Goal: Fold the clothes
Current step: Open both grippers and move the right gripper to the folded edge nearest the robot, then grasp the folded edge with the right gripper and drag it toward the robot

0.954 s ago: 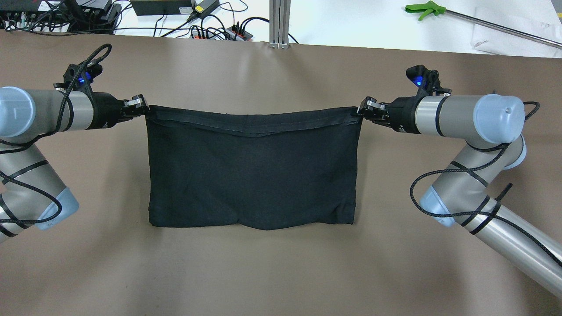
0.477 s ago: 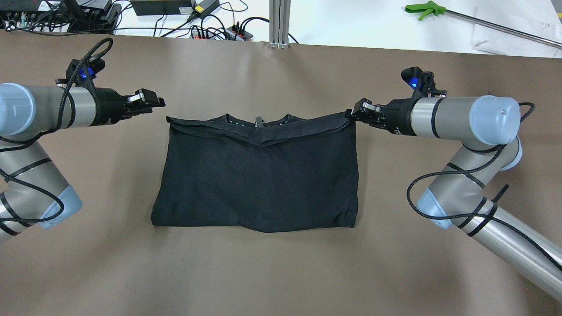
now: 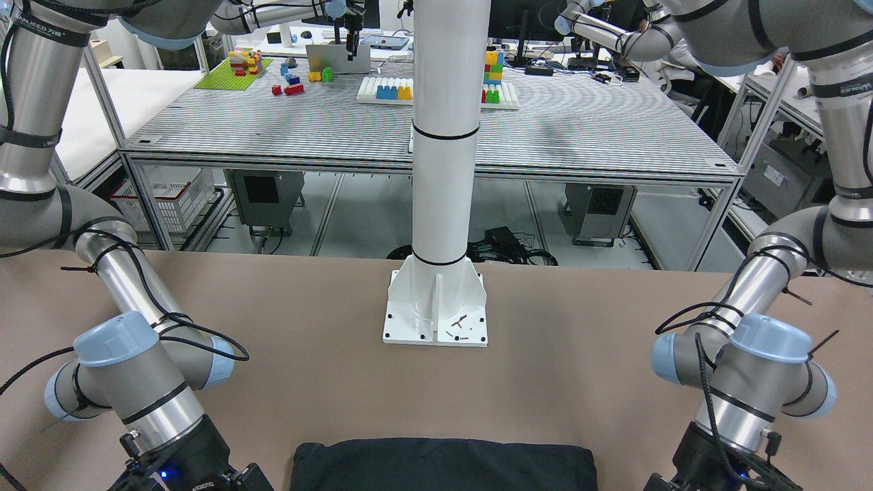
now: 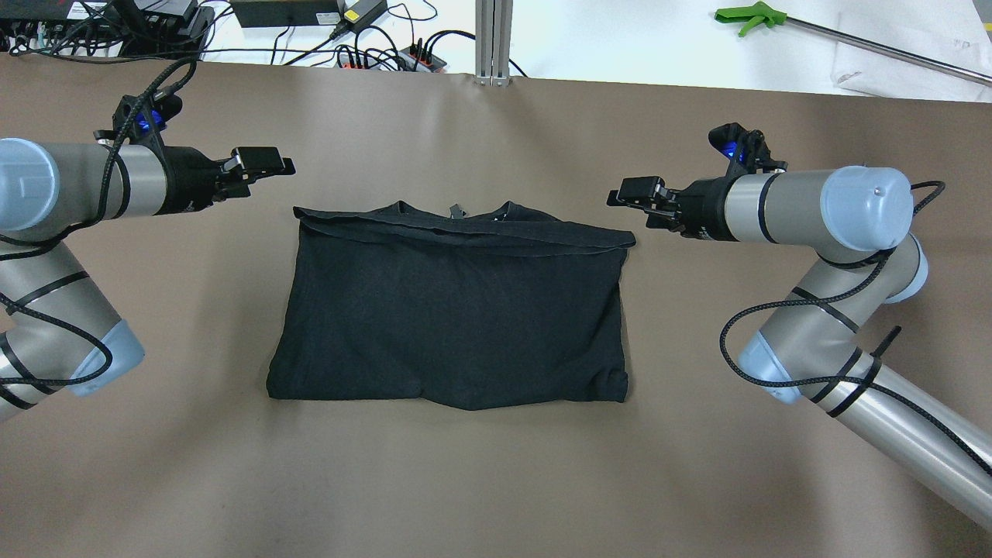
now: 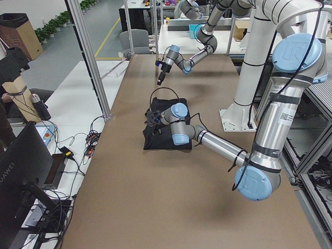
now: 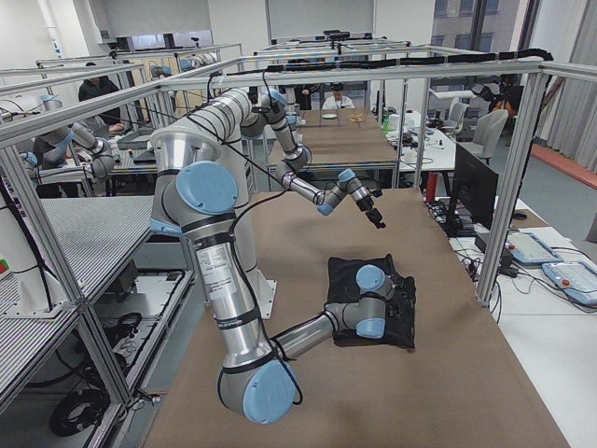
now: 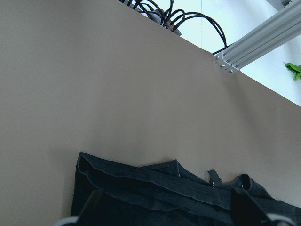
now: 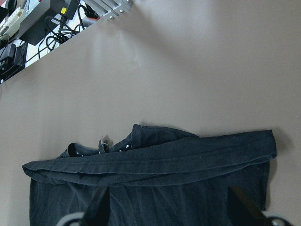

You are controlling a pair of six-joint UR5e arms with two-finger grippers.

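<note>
Clothes (image 4: 457, 310) lie folded flat, straight out from the white pole base (image 3: 435, 310). Left gripper (image 4: 267, 164) and right gripper (image 4: 632, 192) hover off the corners farthest from that base, fingers spread, empty. This fold looks laid. Next is likely a regrasp for a crosswise fold.

Tally: one black garment (image 4: 457, 318), one left gripper (image 4: 283, 163), one right gripper (image 4: 618, 194), one white pole base (image 3: 435, 310), one green-handled grabber (image 4: 748, 17), one brown table (image 4: 496, 480).
</note>
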